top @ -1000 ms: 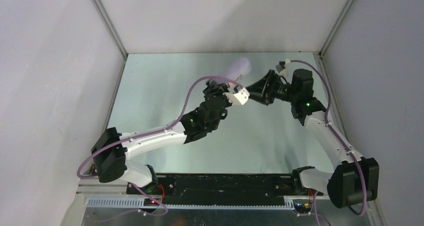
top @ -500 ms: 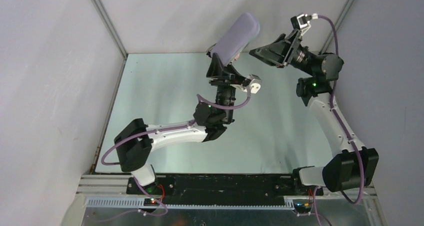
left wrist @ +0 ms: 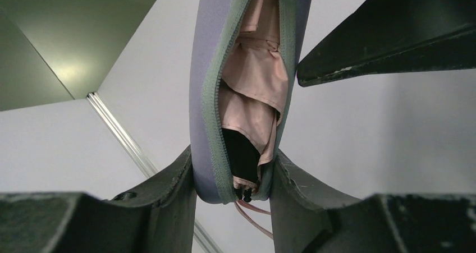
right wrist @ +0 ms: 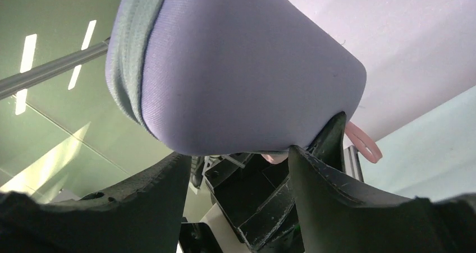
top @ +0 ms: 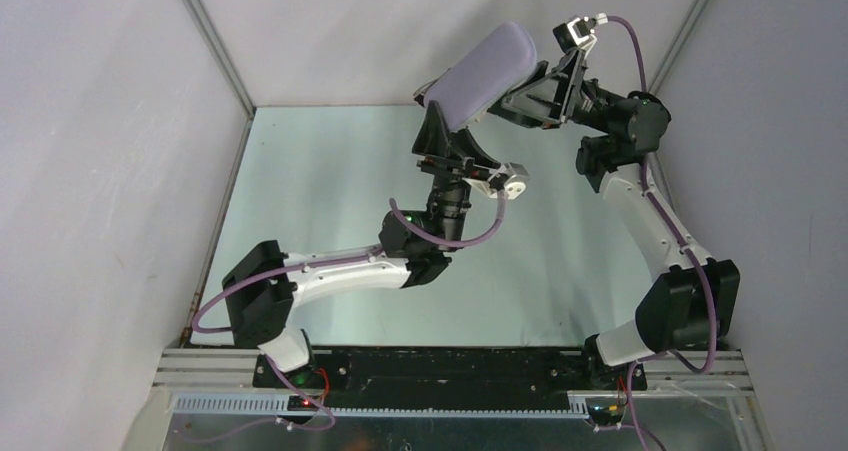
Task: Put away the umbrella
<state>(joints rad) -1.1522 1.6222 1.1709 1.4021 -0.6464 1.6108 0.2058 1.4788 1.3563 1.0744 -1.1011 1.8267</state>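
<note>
The left tool [left wrist: 233, 171] pinches the lower end of the lilac case [top: 480, 71] and holds it tilted up, well above the worktop [top: 320, 191], with the pink umbrella [left wrist: 252, 96] tucked inside the unzipped seam. The right tool [right wrist: 258, 146] is open at the case's side edge, probably to steady it for closing. Its jaws have not yet closed on the case.

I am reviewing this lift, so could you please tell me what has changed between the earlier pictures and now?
The left gripper raised the lilac case, pink umbrella inside, from low over the far end of the table to high and tilted. The right gripper rose too and moved in to the case's side edge. Unchanged: the left jaws stay clamped on the case's lower end.
</note>
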